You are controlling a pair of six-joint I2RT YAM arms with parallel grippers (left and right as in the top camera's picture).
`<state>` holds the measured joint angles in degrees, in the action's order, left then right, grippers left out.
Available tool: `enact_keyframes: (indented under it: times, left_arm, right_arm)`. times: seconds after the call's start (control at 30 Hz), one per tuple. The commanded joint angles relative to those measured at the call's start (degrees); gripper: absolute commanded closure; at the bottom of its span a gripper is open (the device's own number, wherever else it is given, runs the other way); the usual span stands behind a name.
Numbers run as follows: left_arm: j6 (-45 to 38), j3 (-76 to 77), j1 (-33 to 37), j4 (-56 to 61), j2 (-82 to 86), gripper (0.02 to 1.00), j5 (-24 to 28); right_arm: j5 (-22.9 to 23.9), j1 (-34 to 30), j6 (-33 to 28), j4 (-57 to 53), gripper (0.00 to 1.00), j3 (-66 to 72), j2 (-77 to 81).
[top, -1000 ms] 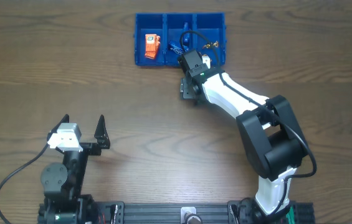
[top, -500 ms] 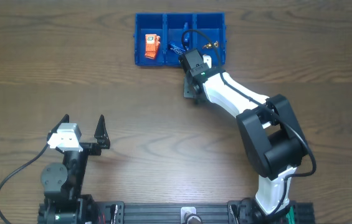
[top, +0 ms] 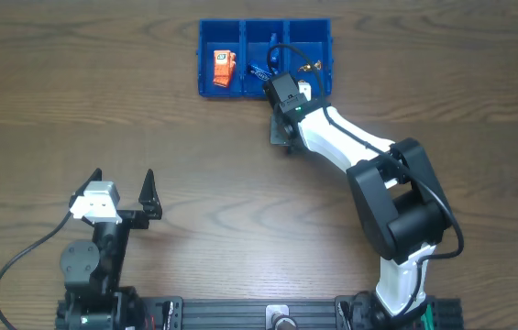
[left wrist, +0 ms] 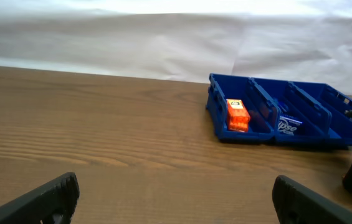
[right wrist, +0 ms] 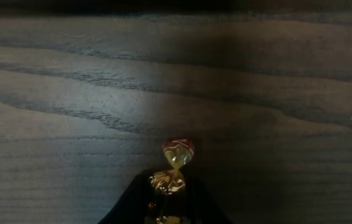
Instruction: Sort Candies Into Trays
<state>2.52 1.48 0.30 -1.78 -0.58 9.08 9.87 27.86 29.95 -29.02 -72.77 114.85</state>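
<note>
- Wooden tabletop [top: 75,101], with a blue tray [top: 202,55] of three compartments set side by side at its far edge.
- In the tray's left compartment, an orange candy [top: 223,67]; in the middle one, two blue-wrapped candies [top: 260,70]; in the right one, a small gold-coloured piece [top: 312,66], too small to identify.
- Right gripper [top: 281,137] down low over bare wood just beside the tray's near wall, below the middle and right compartments.
- Pinched tight between its fingertips, a gold-and-red candy [right wrist: 176,155], twisted wrapper end poking out past the tips; contact with the tabletop impossible to judge.
- Left gripper [top: 123,179] at the near left of the tabletop, well apart from the tray, fingers spread wide with nothing between them.
- From the left wrist view, tray and orange candy across a stretch of wood, the right arm dark at the side.
</note>
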Motion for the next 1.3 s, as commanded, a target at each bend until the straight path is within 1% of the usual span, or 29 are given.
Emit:
enact_keyframes:
  times: [0.03, 0.17, 0.23, 0.27, 0.3, 0.33, 0.43, 0.5, 0.57, 0.8, 1.0, 1.03, 1.07, 1.13, 1.17, 1.23, 1.27, 1.3]
  left_arm:
    - [-0.68, -1.20, 0.22, -1.84, 0.33, 0.020, 0.83]
    - [-0.68, -1.20, 0.22, -1.84, 0.33, 0.020, 0.83]
    - [-0.68, -1.20, 0.22, -1.84, 0.33, 0.020, 0.83]
    - [-0.66, -1.20, 0.22, -1.84, 0.33, 0.020, 0.83]
    - [-0.68, -1.20, 0.22, -1.84, 0.33, 0.020, 0.83]
    - [-0.68, -1.20, 0.22, -1.84, 0.33, 0.020, 0.83]
    - [-0.68, -1.20, 0.22, -1.84, 0.33, 0.020, 0.83]
    - [-0.68, -1.20, 0.22, -1.84, 0.33, 0.020, 0.83]
    - [-0.66, -1.20, 0.22, -1.84, 0.33, 0.020, 0.83]
    - [-0.68, -1.20, 0.22, -1.84, 0.33, 0.020, 0.83]
    - [-0.68, -1.20, 0.22, -1.84, 0.33, 0.020, 0.83]
    - [-0.68, -1.20, 0.22, -1.84, 0.33, 0.020, 0.83]
    - [-0.68, -1.20, 0.22, -1.84, 0.33, 0.020, 0.83]
    - [-0.68, -1.20, 0.22, -1.84, 0.33, 0.020, 0.83]
    - [-0.68, -1.20, 0.22, -1.84, 0.33, 0.020, 0.83]
    - [-0.68, -1.20, 0.22, -1.84, 0.33, 0.023, 0.83]
    - [-0.68, -1.20, 0.22, -1.84, 0.33, 0.020, 0.83]
    - [-0.68, -1.20, 0.22, -1.84, 0.33, 0.020, 0.83]
  right_arm:
    - [0.59, -0.28, 0.31, 0.09, 0.963, 0.17, 1.01]
    - [1.07, -0.28, 0.26, -1.05, 0.963, -0.57, -2.49]
    - [4.46, -0.28, -0.63, -3.80, 0.963, -3.19, -8.11]
    - [7.21, -0.31, -2.99, -5.90, 0.963, -6.58, -11.47]
    - [8.35, -0.48, -4.15, -6.71, 0.963, -8.66, -12.72]
    - [9.29, -1.25, -6.84, -7.63, 0.963, -12.92, -13.79]
    - [9.42, -4.66, -10.69, -6.08, 0.965, -21.05, -12.70]
    - [9.40, -7.30, -12.13, 0.24, 0.965, -21.81, -11.04]
    - [9.35, -8.63, -12.26, 4.13, 0.965, -21.81, -8.31]
    - [9.38, -8.76, -12.28, 7.39, 0.965, -21.81, 1.57]
    - [8.83, -8.76, -12.26, 7.41, 0.965, -21.79, 4.24]
    - [8.50, -8.76, -12.26, 7.43, 0.945, -21.79, 4.35]
    - [8.52, -8.74, -12.26, 7.45, 0.862, -21.79, 4.35]
    - [8.50, -8.74, -12.26, 7.43, 0.573, -21.79, 4.33]
    - [8.50, -8.74, -12.26, 7.30, 0.281, -21.79, 4.35]
    - [8.50, -8.68, -12.26, 7.26, 0.064, -21.79, 4.33]
    - [8.50, -8.59, -12.31, 7.23, 0.003, -21.79, 4.35]
    - [8.50, -8.52, -12.28, 7.08, 0.001, -21.79, 4.35]
